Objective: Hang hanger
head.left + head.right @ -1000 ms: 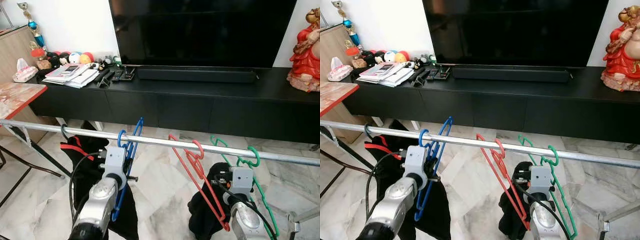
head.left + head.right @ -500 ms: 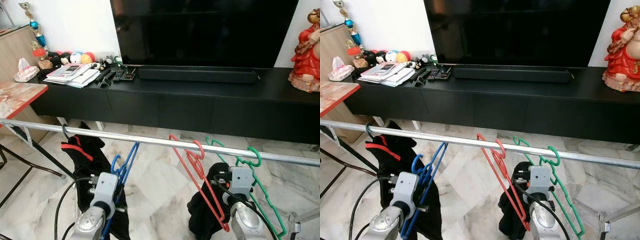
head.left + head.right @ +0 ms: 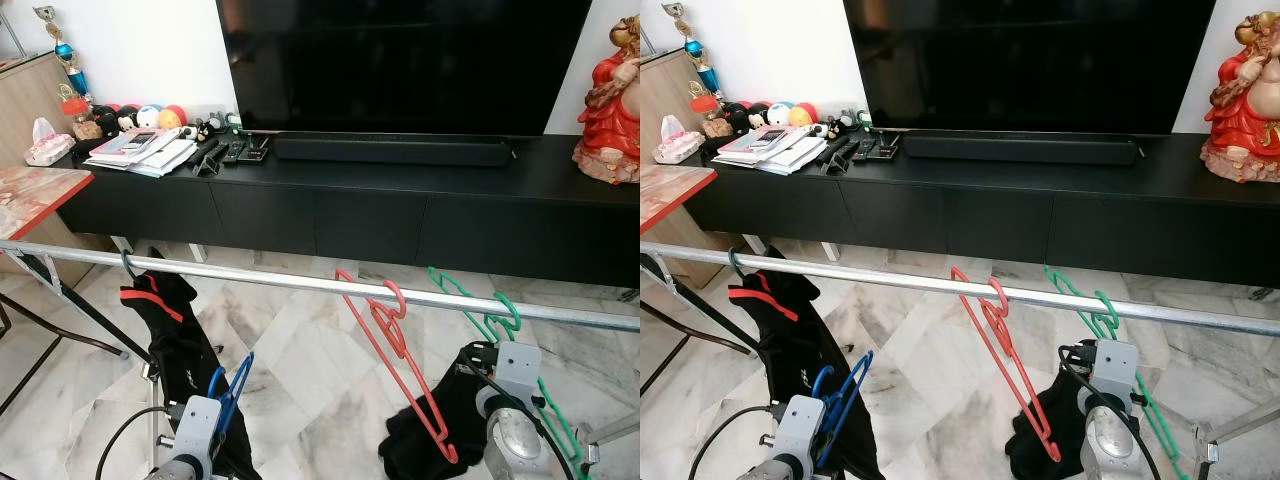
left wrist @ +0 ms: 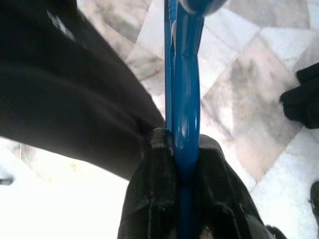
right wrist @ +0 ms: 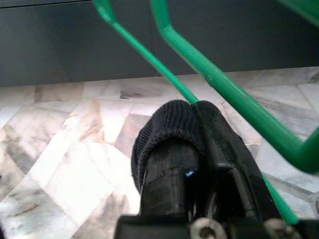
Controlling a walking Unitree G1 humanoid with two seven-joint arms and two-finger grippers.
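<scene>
A black television (image 3: 400, 60) stands on a long black cabinet (image 3: 330, 190), with a red figurine (image 3: 610, 95) at the cabinet's right end and papers (image 3: 145, 150) at its left end. A metal rail (image 3: 250, 278) runs across the scene in front of the cabinet, above a marble floor (image 3: 300, 370).

A black garment (image 3: 175, 345) with red trim hangs from the rail at the left. A red hanger (image 3: 395, 365) is hooked on the rail near the middle. A green hanger (image 3: 500, 325) is hooked on the rail just to the right of the red one.

The blue hanger (image 4: 182, 94) is off the rail, held low at the left beside the black garment. The left gripper (image 4: 182, 164) is clamped on the blue hanger, with one finger pressed against each side of it.

The right gripper (image 5: 192, 139) is closed on a piece of black cloth (image 5: 167, 124), just beside the green hanger's lower bars.
</scene>
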